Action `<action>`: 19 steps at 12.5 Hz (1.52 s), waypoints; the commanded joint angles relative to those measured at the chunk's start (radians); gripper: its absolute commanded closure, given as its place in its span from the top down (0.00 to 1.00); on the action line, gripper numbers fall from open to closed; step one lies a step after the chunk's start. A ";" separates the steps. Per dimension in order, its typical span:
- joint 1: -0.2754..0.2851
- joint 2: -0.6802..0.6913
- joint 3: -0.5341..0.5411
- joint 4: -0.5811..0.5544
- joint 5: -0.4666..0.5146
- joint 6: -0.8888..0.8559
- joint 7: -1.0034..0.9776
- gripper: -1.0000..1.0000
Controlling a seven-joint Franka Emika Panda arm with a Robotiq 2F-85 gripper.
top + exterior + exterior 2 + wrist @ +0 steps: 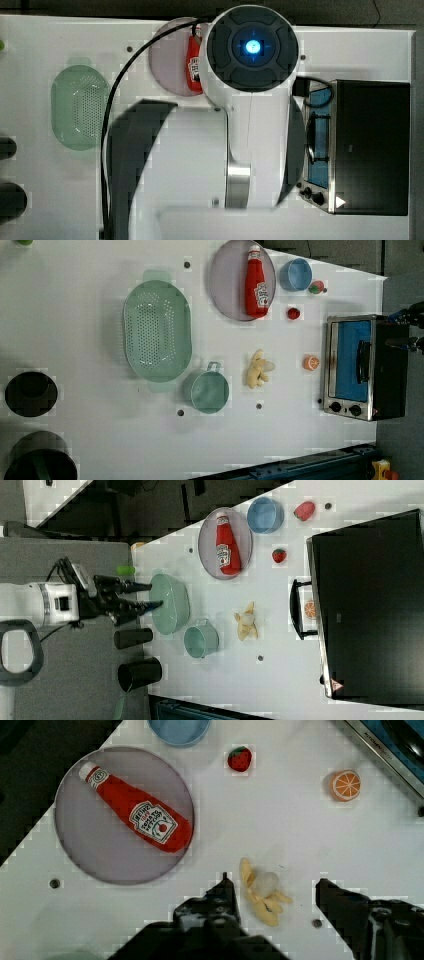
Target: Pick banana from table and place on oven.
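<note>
1. One half-peeled yellow banana (261,896) lies on the white worktop (280,830), between your gripper (142,596) and the black-topped steel toaster oven (367,367).
2. Your jaws stand apart, gripping nothing, well above it.
3. In the wrist view it's in the gap between the fingers, long axis roughly along them, so I'd guess a straight drop.

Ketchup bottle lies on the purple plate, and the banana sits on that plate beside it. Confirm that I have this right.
Not quite. The ketchup bottle does lie on the purple plate, but the banana is not on the plate. The left view shows it on the bare white table, apart from the plate, between the small green pot and the orange slice.
</note>
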 commanded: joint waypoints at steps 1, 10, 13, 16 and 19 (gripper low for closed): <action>-0.004 -0.464 -0.025 -0.231 0.003 -0.207 -0.058 0.79; 0.000 -0.363 -0.005 -0.346 0.003 -0.021 -0.058 1.00; 0.001 -0.253 0.010 -0.424 0.004 0.142 -0.058 1.00; 0.001 -0.130 0.021 -0.491 0.004 0.331 -0.058 1.00; 0.001 0.000 0.028 -0.543 0.004 0.497 -0.058 1.00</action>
